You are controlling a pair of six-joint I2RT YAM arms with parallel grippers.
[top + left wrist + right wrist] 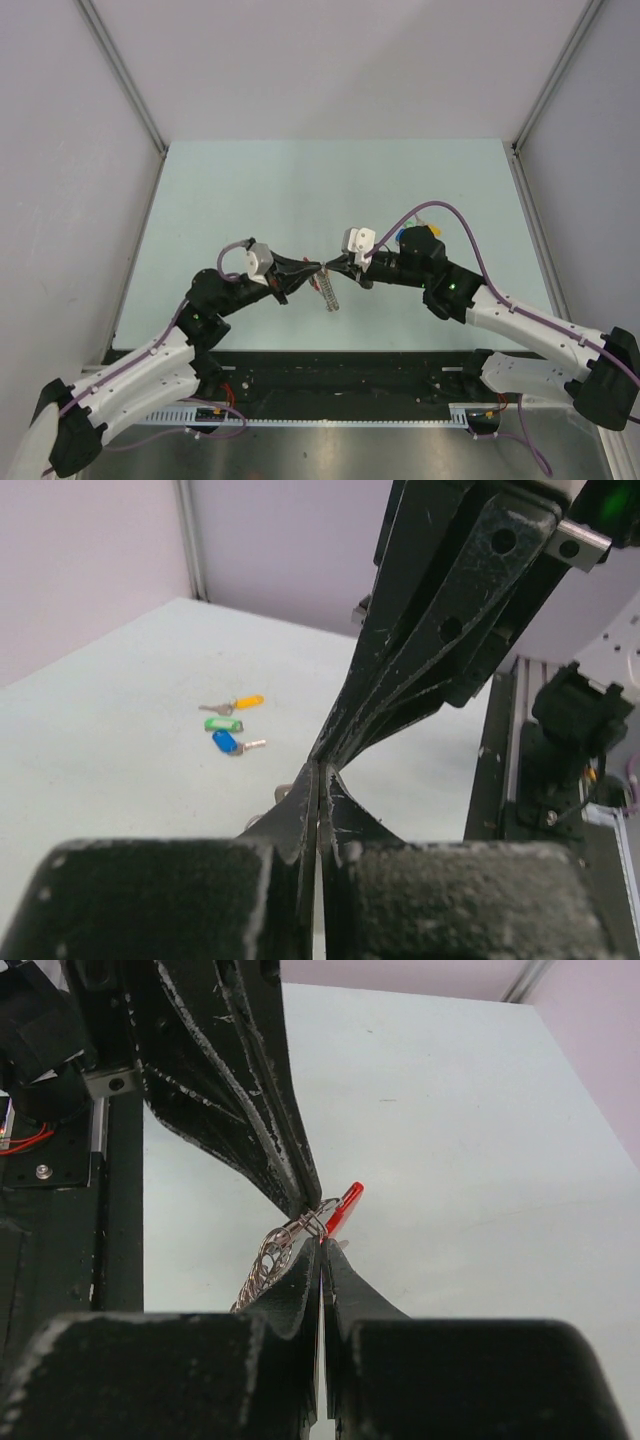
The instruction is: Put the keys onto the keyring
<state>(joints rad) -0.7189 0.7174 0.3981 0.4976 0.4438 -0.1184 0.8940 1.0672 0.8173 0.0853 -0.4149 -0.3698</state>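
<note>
Nearest the arms' bases, 2 arms reach in from either side toward the keyring (pixel 329 288), and their 2 pincers meet tip to tip right at it, above the pale surface (pixel 300 190).

There is 1 keyring. It is held up off the surface at the point where the tips meet. Its thin wire ring sits at the tips, 1 red tab (pixel 345 1206) juts out past the ring on the far side, and 1 silvery chain (pixel 262 1258) hangs down from the ring on the near side.

The right pincer is squeezed fully together, and the wire ring comes out of its very tip, so it has hold of the keyring. The left pincer is also pressed fully together with no gap between its fingers. Its tips touch the ring from the opposite side, but I cannot tell whether they actually nip the wire.

Beyond the keyring and well apart from it, 3 keys (pixel 226 724) lie flat on the surface in a loose cluster. The blue key (pixel 226 742) is closest to the keyring, the green key (pixel 223 724) is just past it, and the yellow key (pixel 247 701) is farthest. None of the 3 is on the keyring.
</note>
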